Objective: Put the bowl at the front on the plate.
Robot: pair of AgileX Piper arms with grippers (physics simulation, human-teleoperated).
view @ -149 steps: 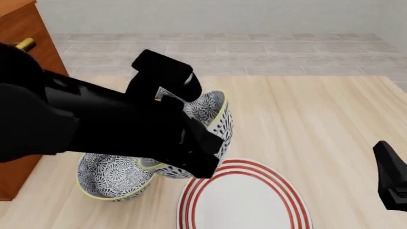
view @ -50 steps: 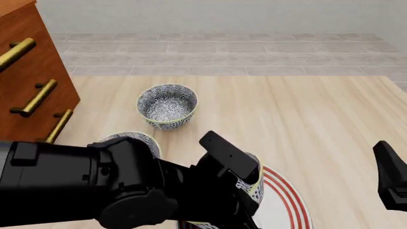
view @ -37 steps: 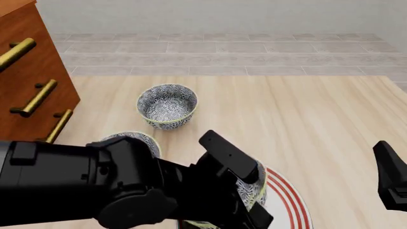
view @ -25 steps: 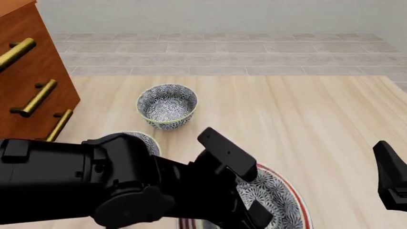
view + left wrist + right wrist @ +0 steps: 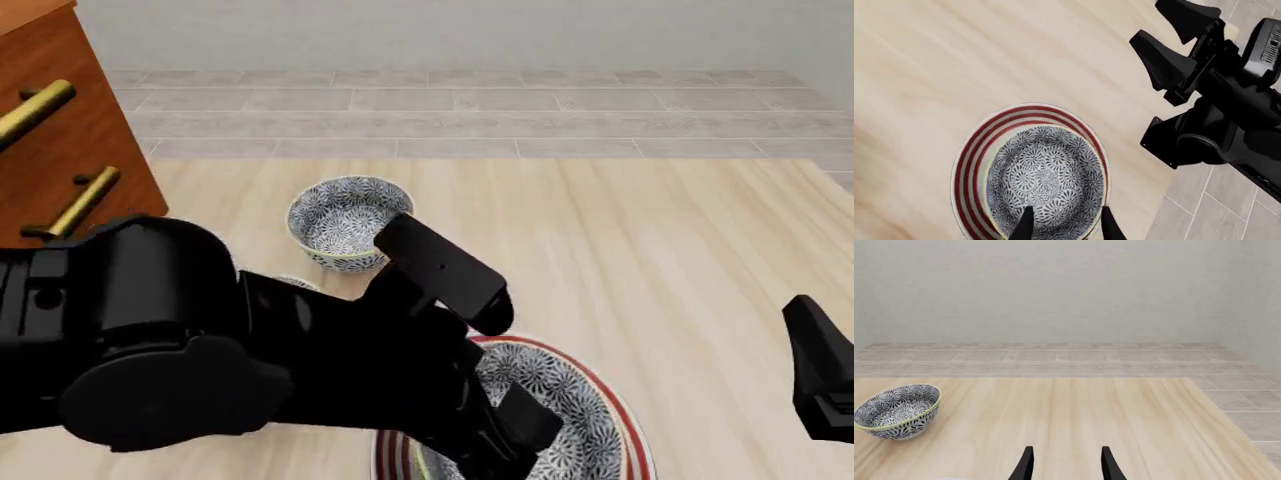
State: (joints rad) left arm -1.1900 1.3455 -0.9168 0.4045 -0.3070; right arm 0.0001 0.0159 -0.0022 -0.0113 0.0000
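The bowl (image 5: 1044,184) has settled upright, mouth upward, since half a second ago; round, no long axis. Dense blue-grey floral pattern. It sits on the plate (image 5: 973,159) near the table's front edge. My left claw (image 5: 1063,231) hangs parted above it; my right claw (image 5: 1066,464) is parted, empty.

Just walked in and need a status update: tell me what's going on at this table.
The left arm has set a patterned bowl on the red-ringed plate. The bowl sits upright inside the rings. The left gripper hangs just above the bowl's rim with its jaws apart, holding nothing. The right gripper is idle off to the side, jaws open. Another patterned bowl stands farther back on the wooden table, beside a wooden drawer cabinet.
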